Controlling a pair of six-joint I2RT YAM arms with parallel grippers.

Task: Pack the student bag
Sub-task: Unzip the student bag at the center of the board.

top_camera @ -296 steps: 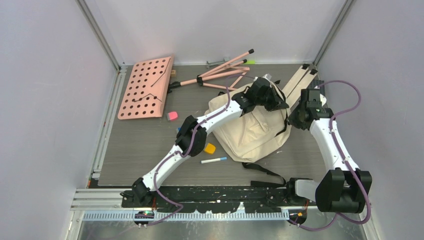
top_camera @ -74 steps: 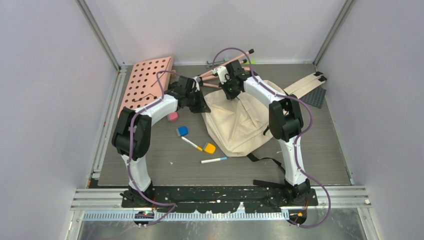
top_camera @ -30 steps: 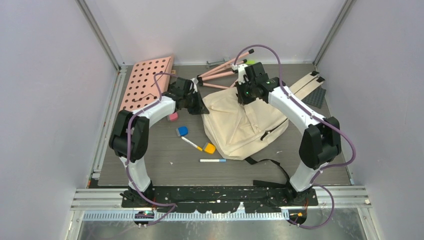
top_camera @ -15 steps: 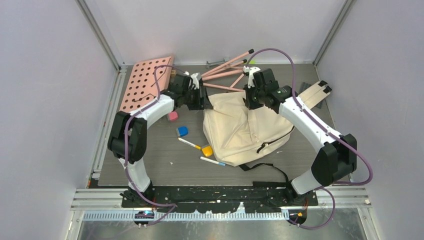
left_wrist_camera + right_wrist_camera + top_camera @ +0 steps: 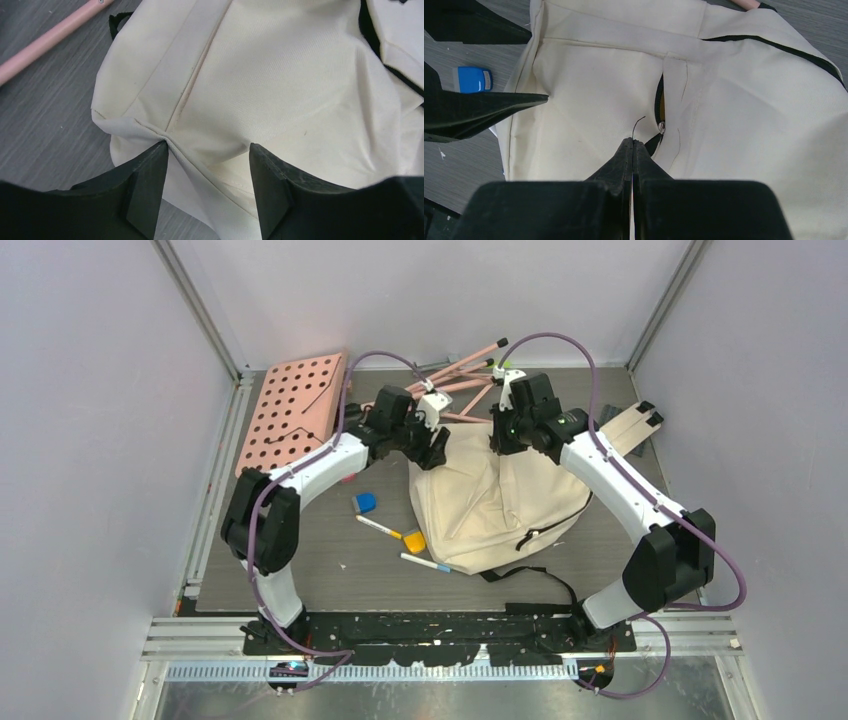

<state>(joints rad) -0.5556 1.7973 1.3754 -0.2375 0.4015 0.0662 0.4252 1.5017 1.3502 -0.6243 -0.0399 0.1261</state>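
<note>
Right gripper point(image 5: 632, 145) fingers pressed flat together, no gap, tips over the cream student bag point(image 5: 589, 85) just beside a short open zipper slit point(image 5: 658, 106) and its metal pull point(image 5: 662, 127). Small blue block point(image 5: 473, 80) lies on the grey table point(image 5: 459, 165), left of the bag.

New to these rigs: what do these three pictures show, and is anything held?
Two white robot arms, bolted at the table's near edge, each end in two-finger jaws. The wide picture looks down from above; the other two come from wrist cameras. On the table lie the cream student bag, a pink perforated board, pink rods, a blue block and markers. The left jaws stand open astride a fold of the bag. The right jaws are shut beside its zipper pull; whether they pinch anything is unclear.
</note>
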